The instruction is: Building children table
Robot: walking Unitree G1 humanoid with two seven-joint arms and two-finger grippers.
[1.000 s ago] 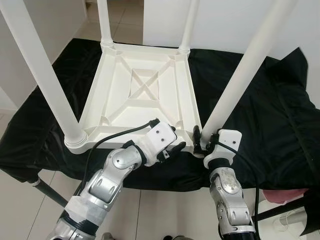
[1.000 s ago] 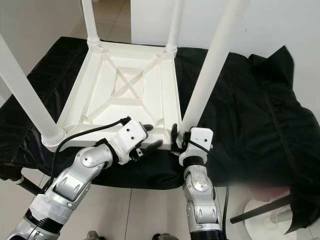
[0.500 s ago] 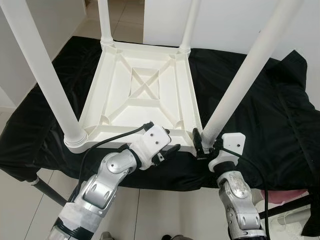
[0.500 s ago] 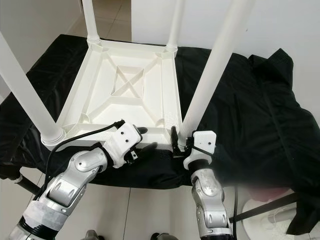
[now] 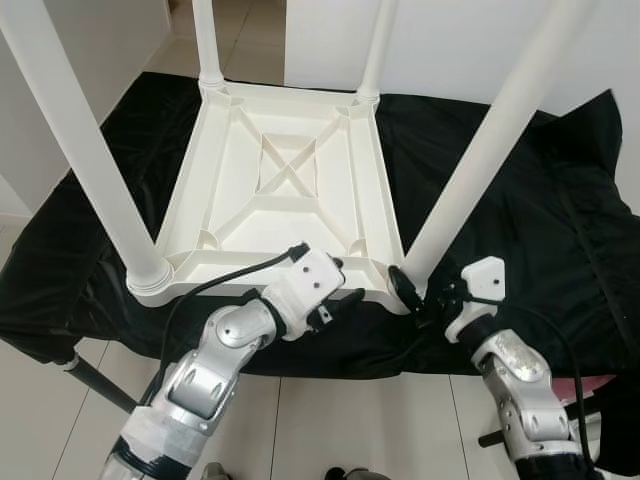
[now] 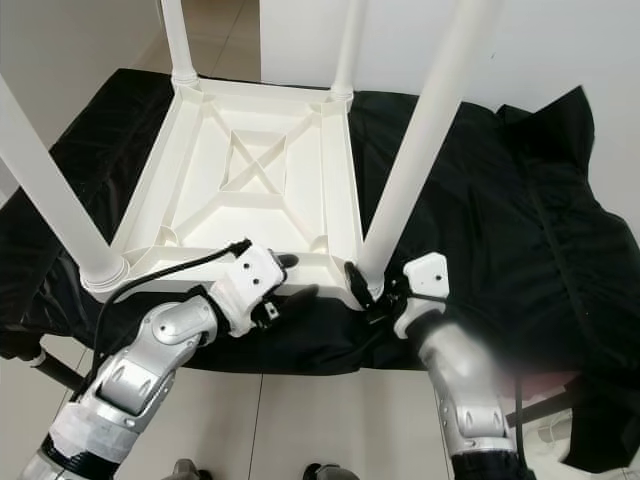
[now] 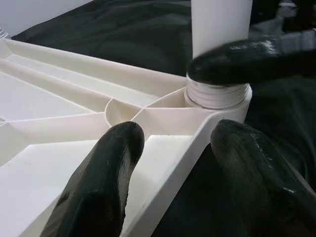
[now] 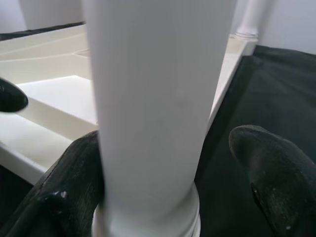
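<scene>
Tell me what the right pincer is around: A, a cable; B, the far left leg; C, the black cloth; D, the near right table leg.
D: the right pincer straddles the base of the near right leg, one finger on each side.

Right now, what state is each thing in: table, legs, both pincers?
Table top: upside down on the black cloth.
Near right leg: standing in its corner socket.
Other three legs: standing in their sockets.
Left pincer: open, straddling the table's near rim.
Right pincer: open around the near right leg's base.
</scene>
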